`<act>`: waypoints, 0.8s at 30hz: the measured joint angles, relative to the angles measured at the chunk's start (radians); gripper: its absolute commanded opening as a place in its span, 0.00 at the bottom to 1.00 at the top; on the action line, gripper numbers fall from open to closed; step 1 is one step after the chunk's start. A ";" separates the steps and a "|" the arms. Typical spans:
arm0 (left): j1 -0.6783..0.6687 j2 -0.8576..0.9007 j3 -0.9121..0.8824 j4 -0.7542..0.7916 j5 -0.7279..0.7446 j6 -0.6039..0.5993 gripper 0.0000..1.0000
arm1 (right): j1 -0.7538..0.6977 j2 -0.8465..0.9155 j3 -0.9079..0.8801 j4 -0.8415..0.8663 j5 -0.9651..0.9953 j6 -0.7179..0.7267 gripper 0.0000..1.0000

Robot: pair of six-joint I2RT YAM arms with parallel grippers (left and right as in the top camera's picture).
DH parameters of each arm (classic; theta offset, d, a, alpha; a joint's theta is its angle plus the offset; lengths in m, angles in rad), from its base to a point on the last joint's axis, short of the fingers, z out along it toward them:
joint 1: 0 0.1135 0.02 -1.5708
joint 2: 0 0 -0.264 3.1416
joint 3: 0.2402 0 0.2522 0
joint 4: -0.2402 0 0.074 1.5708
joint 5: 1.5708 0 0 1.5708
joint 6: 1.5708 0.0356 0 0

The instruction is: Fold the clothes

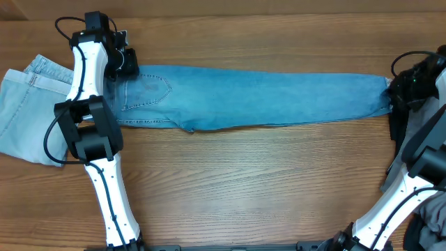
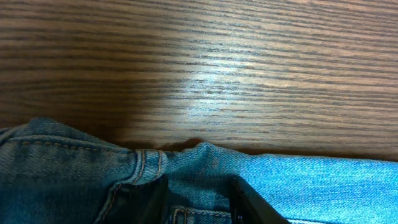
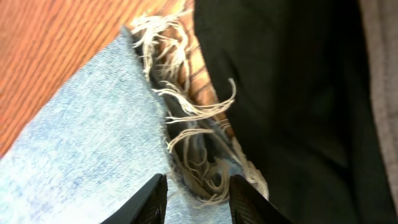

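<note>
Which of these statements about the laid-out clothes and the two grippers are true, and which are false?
1. The mid-blue jeans lie stretched lengthwise across the table. True.
2. The left gripper is at the frayed hem. False: it is at the waistband; the right gripper is at the hem.
3. Pale-wash jeans lie beside the left arm. True.
4. The mid-blue jeans are folded into a compact stack. False: they lie at full length.
5. A back pocket faces up. True.
</note>
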State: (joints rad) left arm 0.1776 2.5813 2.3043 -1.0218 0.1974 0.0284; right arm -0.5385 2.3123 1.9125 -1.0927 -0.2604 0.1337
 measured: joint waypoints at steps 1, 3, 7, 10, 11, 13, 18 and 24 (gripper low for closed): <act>0.000 0.000 0.000 0.000 0.000 0.000 0.39 | 0.000 0.000 0.000 -0.002 -0.002 -0.003 0.38; 0.000 0.000 0.000 -0.004 0.000 0.000 0.38 | 0.000 0.000 0.000 -0.008 -0.005 -0.004 0.33; 0.000 0.000 0.002 -0.006 -0.001 0.000 0.38 | 0.003 0.000 -0.002 -0.011 -0.005 -0.006 0.12; 0.000 0.000 0.002 -0.007 -0.001 0.000 0.38 | 0.018 0.000 -0.006 -0.010 -0.004 0.000 0.11; 0.000 0.000 0.002 -0.007 -0.001 0.000 0.39 | 0.032 0.000 -0.006 -0.010 -0.003 -0.001 0.11; 0.001 0.000 0.002 -0.009 -0.001 0.000 0.39 | 0.070 0.000 -0.006 -0.008 0.018 0.000 0.11; 0.001 0.000 0.002 -0.013 -0.002 0.000 0.39 | 0.202 0.000 -0.006 -0.029 0.156 0.061 0.28; 0.006 0.000 0.006 -0.030 -0.004 0.000 0.39 | 0.263 0.000 -0.006 -0.089 0.213 -0.004 0.45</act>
State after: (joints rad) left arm 0.1841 2.5813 2.3100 -1.0519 0.1932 0.0280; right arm -0.2752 2.3123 1.9068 -1.1820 -0.0471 0.1295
